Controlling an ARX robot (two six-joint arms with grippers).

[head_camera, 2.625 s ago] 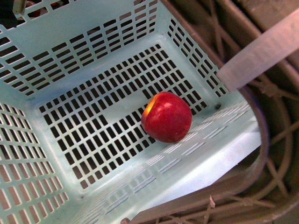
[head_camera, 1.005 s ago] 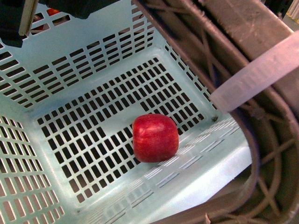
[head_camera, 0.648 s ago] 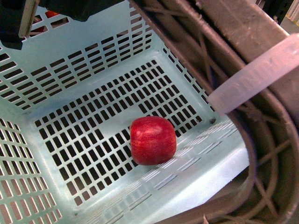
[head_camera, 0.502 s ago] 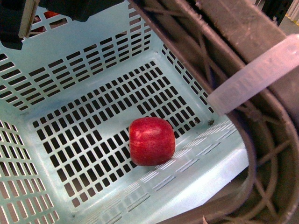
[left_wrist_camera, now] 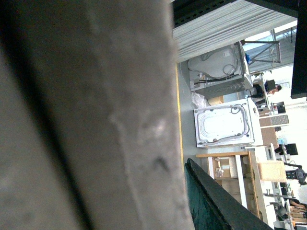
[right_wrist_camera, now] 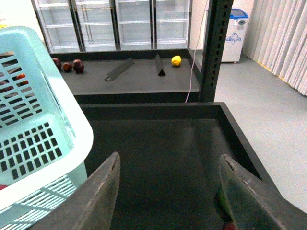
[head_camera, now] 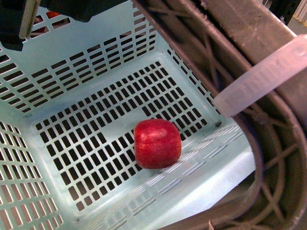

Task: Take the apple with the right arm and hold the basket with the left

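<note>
The red apple (head_camera: 157,143) lies on the slotted floor of the pale turquoise basket (head_camera: 96,40), close to its near wall, untouched. The grey-brown ribbed handles (head_camera: 268,158) arch along the right side. In the left wrist view a blurred grey-brown handle (left_wrist_camera: 96,115) fills most of the picture, and my left gripper (left_wrist_camera: 184,187) is shut on it; one dark finger (left_wrist_camera: 211,211) shows beside it. My right gripper (right_wrist_camera: 170,157) is open and empty, outside the basket beside its corner (right_wrist_camera: 33,120), over a dark bin. Only a red edge of the apple is in the right wrist view.
A pale translucent band (head_camera: 261,76) crosses the handles. A dark machine part (head_camera: 14,21) overhangs the basket's far wall. Past the dark bin (right_wrist_camera: 163,139) a shelf holds small dark red fruits (right_wrist_camera: 68,65) and a lemon (right_wrist_camera: 176,61). A black perforated post (right_wrist_camera: 218,48) stands beside it.
The apple has rolled a little left and toward the near wall, its yellow patch turning out of sight. The handles have swung further into view. In the last half second hardly anything has shifted.
</note>
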